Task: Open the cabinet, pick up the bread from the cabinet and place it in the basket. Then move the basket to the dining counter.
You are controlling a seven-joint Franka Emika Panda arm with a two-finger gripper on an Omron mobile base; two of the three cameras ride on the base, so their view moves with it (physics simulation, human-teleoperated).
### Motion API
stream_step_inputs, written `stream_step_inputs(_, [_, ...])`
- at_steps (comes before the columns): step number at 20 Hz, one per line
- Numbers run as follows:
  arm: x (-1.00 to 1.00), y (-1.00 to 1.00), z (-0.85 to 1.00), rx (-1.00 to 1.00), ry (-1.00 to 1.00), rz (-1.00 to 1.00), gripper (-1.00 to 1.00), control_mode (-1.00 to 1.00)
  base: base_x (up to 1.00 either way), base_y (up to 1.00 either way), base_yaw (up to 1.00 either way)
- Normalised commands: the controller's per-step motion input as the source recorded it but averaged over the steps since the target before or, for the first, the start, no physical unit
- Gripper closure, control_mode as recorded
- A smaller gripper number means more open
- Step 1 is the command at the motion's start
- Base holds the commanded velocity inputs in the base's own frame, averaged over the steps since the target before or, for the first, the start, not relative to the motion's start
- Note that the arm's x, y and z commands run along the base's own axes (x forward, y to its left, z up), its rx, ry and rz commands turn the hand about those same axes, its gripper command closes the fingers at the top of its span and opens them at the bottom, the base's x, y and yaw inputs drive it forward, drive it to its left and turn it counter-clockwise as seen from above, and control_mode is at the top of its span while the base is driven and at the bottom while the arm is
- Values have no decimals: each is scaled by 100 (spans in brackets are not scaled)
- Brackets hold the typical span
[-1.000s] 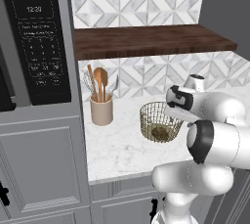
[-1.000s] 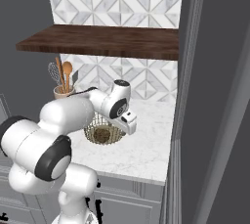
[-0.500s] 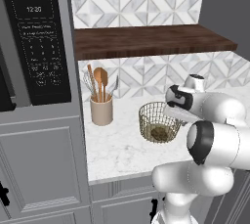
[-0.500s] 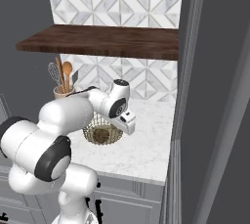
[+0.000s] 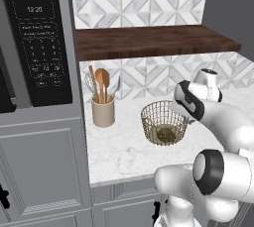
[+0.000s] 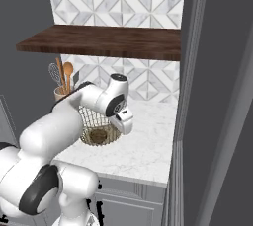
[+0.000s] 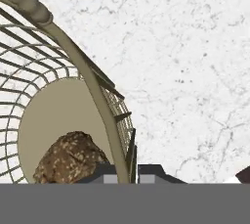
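Observation:
The brass-gold wire basket (image 5: 149, 122) is just being lifted off the marble worktop (image 5: 119, 154) in front of the tiled wall. The brown bread (image 5: 165, 134) lies on its pale disc base. In the hand view the bread (image 7: 68, 157) sits at the lower left inside the basket (image 7: 93, 86). My gripper (image 7: 127, 173) straddles the basket's right rim, one finger inside and one outside, closed tight on the wire. From the right base view my gripper (image 6: 123, 124) hangs at the right edge of the basket (image 6: 91, 121), with the bread (image 6: 98, 134) below. The dining counter is out of view.
A beige utensil crock (image 5: 103, 111) with wooden spoons stands left of the basket. A dark wooden shelf (image 5: 149, 40) hangs low over the worktop. A black microwave (image 5: 37, 47) sits at the left. A tall dark panel (image 6: 217, 96) bounds the right side.
My gripper has moved a little up and back toward me, holding the basket's rim. The basket and bread have moved a little with it.

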Motion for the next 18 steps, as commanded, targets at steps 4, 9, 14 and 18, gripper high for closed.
stream_step_inputs(4, [-45, 0, 56, 5, -5, -23, 100, -100, 0, 0, 0])
stream_step_inputs(9, [-38, 0, 51, 4, -4, -21, 100, -100, 0, 0, 0])
stream_step_inputs(14, [-41, 1, 45, 8, -9, -21, 100, -100, 0, 0, 0])
stream_step_inputs(18, [-39, 16, 42, 2, -6, -13, 100, -100, 0, 0, 0])
